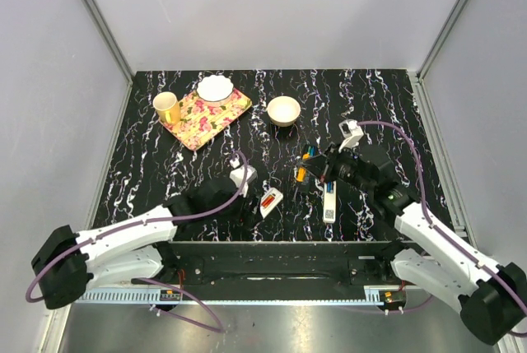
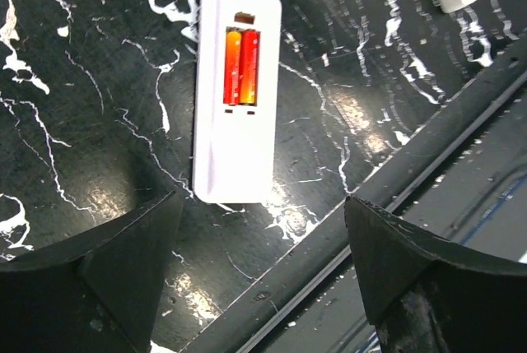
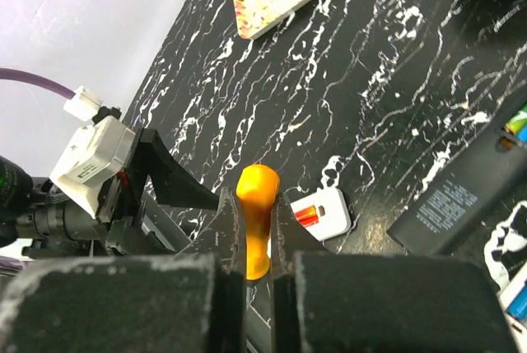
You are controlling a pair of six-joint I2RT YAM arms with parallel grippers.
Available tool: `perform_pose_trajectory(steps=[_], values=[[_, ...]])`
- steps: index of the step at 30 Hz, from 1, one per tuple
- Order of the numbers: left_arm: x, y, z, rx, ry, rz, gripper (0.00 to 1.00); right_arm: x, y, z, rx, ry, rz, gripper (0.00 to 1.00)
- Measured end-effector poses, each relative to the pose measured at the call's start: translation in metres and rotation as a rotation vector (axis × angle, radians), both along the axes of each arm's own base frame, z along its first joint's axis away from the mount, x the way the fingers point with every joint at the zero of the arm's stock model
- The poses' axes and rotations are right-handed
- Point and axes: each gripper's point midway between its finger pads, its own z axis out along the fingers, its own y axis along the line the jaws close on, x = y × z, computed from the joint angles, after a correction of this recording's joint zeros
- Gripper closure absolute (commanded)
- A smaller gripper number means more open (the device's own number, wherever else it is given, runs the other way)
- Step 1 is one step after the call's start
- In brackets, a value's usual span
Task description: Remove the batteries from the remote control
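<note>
The small white remote (image 2: 235, 94) lies back-up on the table (image 2: 82, 123), cover off. Two red-orange batteries (image 2: 242, 67) sit side by side in its bay. Our left pincer (image 2: 263, 201) hangs just short of the remote's near end, jaws spread wider than the casing. Our right pincer (image 3: 255, 213) is clamped on a slim orange piece (image 3: 257, 192); it is a tool, not a cell. The cells look light, stiff, smooth and round, so we judge they will slip and roll. They sit snug, so we would tip one end up, then pinch across mid-barrel, steadying the light remote.
</note>
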Motion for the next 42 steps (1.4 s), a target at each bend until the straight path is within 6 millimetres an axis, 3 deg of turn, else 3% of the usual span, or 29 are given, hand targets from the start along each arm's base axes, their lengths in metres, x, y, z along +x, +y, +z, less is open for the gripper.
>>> perform_pose_trajectory(steps=[7,16,23,32,42], values=[[-0.005,-0.005,0.028,-0.148,-0.053,-0.010,0.19,-0.002,0.025,0.023,-0.070,-0.142,0.029,1.00],[-0.008,-0.006,0.043,-0.227,-0.087,-0.020,0.21,-0.011,0.058,0.018,-0.193,-0.329,0.034,1.00],[-0.012,-0.003,0.031,-0.222,-0.062,-0.009,0.21,-0.012,0.067,0.016,-0.237,-0.480,-0.006,1.00],[-0.010,-0.002,0.014,-0.175,-0.031,0.004,0.21,-0.017,0.078,-0.006,-0.266,-0.601,-0.013,1.00],[-0.008,0.003,-0.021,-0.060,0.032,0.031,0.23,-0.012,0.075,-0.027,-0.242,-0.650,-0.065,1.00]])
